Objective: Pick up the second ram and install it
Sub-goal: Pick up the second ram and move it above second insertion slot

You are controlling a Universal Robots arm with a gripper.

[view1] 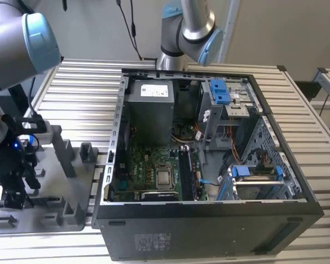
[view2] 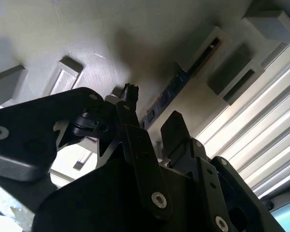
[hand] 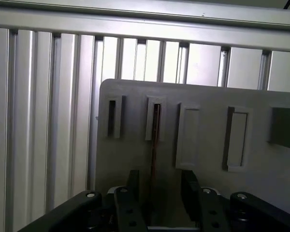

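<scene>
Pincer straddles second ram upright in grey holder.

Apparently in fixture slot, second ram

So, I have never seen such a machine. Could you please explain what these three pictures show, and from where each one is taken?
The machine is a robot arm with a two-fingered gripper at its end. The exterior view comes from a camera off the arm. In it, an open computer case lies on a slatted metal table. A grey holder tray sits beside the case, at the exterior view's left, with the gripper above it. Both wrist views come from cameras riding on the arm, so the black fingers show in them. The second ram, a thin memory stick, stands on edge in a slot of the tray. The open fingers sit one on each side of it, not yet gripping it. Nothing is held.
</scene>
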